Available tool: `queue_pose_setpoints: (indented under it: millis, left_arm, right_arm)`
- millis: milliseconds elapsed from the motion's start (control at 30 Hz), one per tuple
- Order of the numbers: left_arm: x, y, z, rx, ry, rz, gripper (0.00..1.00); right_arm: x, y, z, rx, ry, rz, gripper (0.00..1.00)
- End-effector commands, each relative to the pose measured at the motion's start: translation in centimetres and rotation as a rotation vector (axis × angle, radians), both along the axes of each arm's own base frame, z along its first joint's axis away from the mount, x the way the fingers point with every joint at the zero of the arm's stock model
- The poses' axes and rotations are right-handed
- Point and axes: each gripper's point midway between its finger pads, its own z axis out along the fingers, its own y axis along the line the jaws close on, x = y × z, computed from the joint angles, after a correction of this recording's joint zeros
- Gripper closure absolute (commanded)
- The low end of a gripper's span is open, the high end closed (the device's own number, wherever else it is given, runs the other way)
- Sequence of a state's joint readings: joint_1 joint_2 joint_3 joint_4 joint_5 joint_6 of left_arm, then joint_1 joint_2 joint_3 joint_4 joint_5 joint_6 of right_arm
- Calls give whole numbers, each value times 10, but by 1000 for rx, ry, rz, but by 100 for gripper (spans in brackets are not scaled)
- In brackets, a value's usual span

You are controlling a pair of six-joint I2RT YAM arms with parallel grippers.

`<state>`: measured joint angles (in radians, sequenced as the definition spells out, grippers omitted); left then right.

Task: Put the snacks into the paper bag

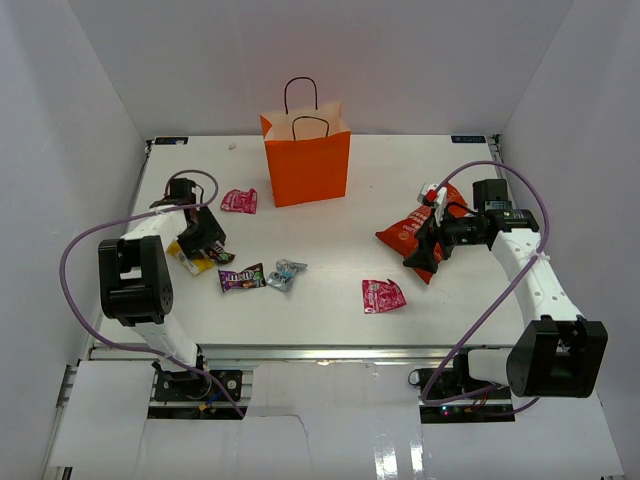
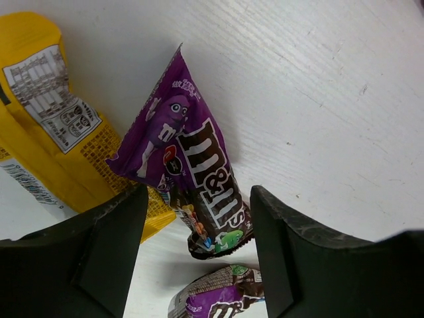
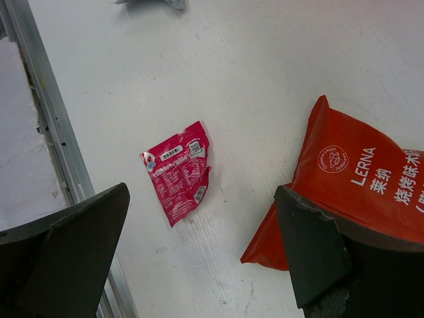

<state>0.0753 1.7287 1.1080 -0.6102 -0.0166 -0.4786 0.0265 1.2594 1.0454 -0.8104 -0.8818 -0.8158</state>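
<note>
left gripper: jaws partway open, one finger on each side of a purple M&M's packet. I can't see a real pinch on it.
purple M&M's packet: lies on the table on the left, one edge overlapping a yellow packet.
second M&M's packet: also purple, just past the first one, outside the jaws.
right gripper: spread wide, nothing in it.
LERNA chip bag: the big red one. One finger sits right at its corner, so my guess is that's the target.
pink packet: flat on the table under the gap between the right fingers, apart from the chip bag.
silver-blue packet: just beside the second M&M's, mid table.
other pink packet: left of the bag, near it.
orange paper bag: upright at the back, handles up, well apart from both arms. Can't see inside.
progress: looks like nothing's bagged, since every snack I can count is out on the table. Basically the whole job is left.
</note>
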Motion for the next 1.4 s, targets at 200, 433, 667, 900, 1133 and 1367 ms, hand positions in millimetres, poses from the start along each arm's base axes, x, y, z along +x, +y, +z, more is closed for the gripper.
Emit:
queue_pose_setpoints:
  millis: [200, 433, 667, 900, 1133, 1367]
  left_arm:
    - [24, -9, 37, -42, -109, -41, 27]
    - [17, -8, 21, -40, -56, -33, 28]
    - [12, -7, 9, -38, -16, -38, 30]
    - [6, -10, 2, -42, 12, -41, 33]
    - [9, -13, 2, -50, 5, -51, 41]
    - [15, -15, 15, -55, -40, -70, 72]
  right_arm:
    - [8, 5, 18, 35, -43, 11, 4]
    - [8, 4, 20, 34, -52, 8, 4]
    - [6, 5, 19, 36, -49, 10, 4]
    - [7, 5, 20, 38, -50, 11, 4]
    - [7, 5, 20, 39, -50, 11, 4]
    - [6, 6, 22, 41, -53, 10, 4]
